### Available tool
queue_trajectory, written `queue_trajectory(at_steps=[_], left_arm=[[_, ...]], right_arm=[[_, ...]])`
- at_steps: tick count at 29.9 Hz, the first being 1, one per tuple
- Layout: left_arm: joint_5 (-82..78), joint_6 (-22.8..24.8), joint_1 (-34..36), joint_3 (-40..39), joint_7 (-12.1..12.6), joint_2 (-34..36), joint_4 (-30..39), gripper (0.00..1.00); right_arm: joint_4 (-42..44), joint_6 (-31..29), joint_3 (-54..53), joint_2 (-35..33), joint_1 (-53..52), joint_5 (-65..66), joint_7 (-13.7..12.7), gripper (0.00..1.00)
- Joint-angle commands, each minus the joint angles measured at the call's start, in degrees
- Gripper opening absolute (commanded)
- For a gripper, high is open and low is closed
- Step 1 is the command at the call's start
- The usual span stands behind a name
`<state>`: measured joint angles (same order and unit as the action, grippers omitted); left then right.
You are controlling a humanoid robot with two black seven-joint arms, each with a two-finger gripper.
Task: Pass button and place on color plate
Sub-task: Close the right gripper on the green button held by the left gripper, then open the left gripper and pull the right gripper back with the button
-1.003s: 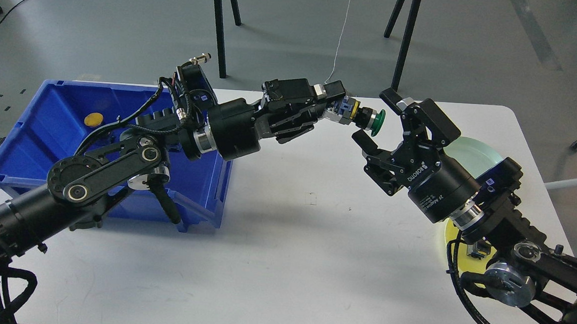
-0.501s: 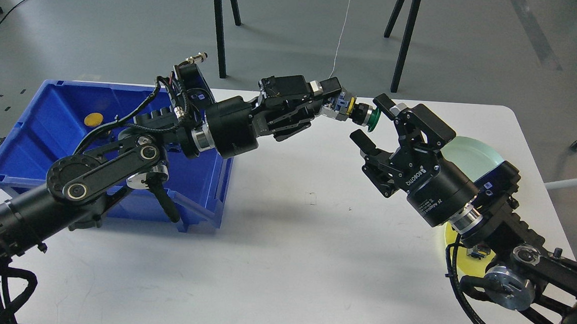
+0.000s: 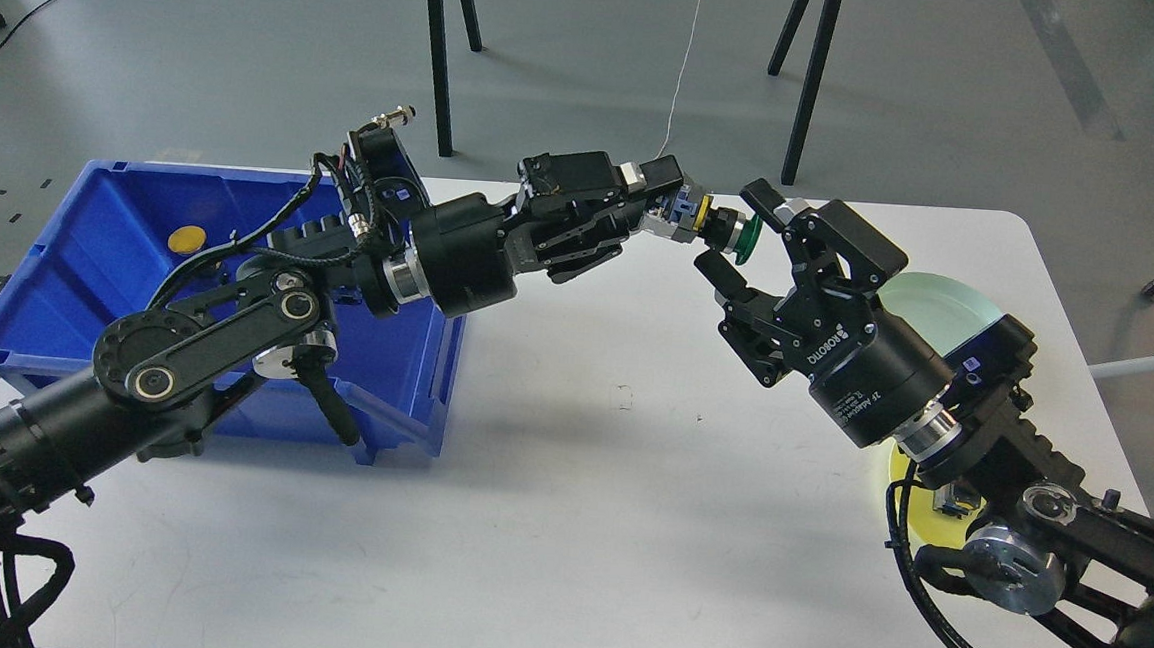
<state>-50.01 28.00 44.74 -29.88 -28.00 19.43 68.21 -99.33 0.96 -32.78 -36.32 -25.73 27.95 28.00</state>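
My left gripper (image 3: 672, 208) is shut on the body of a green-capped push button (image 3: 728, 231) and holds it above the table's far middle, cap pointing right. My right gripper (image 3: 740, 229) is open, one finger above and one finger (image 3: 718, 272) below the green cap, not closed on it. A pale green plate (image 3: 939, 306) lies at the table's right, partly hidden by my right arm. A yellow plate (image 3: 904, 472) lies nearer the front right, mostly hidden under the arm.
A blue bin (image 3: 91, 244) stands at the table's left with a yellow-capped button (image 3: 186, 238) inside. Black stand legs (image 3: 438, 55) rise behind the table's far edge. The white table (image 3: 565, 524) spreads across the front.
My left gripper held the button almost still. My right gripper stayed almost in place and closed a little, and its open fingers still bracket the green cap.
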Motion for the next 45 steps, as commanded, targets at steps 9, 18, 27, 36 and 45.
queue_trajectory(at_steps=[9,18,27,36,45], left_arm=[[0.0,0.0,-0.1,-0.1,0.0,0.0,0.0,0.17],[0.0,0.0,-0.1,-0.1,0.0,0.0,0.0,0.17],[0.2,-0.8,-0.4,-0.3,0.0,-0.2,0.0,0.41],[1.4,-1.3,-0.4,-0.3,0.0,-1.1,0.1,0.78],[1.7,-1.3,-0.4,-0.3,0.0,-1.0,0.2,0.82]], right_arm=[[0.0,0.0,0.0,-0.1,-0.1,0.2,0.0,0.35],[0.0,0.0,-0.1,-0.1,-0.3,0.2,0.0,0.15],[0.0,0.0,-0.2,-0.1,-0.3,0.2,0.0,0.1],[0.0,0.0,-0.2,-0.2,-0.3,0.2,0.0,0.07],[0.1,0.0,-4.6,-2.3,1.2,0.2,0.0,0.06]])
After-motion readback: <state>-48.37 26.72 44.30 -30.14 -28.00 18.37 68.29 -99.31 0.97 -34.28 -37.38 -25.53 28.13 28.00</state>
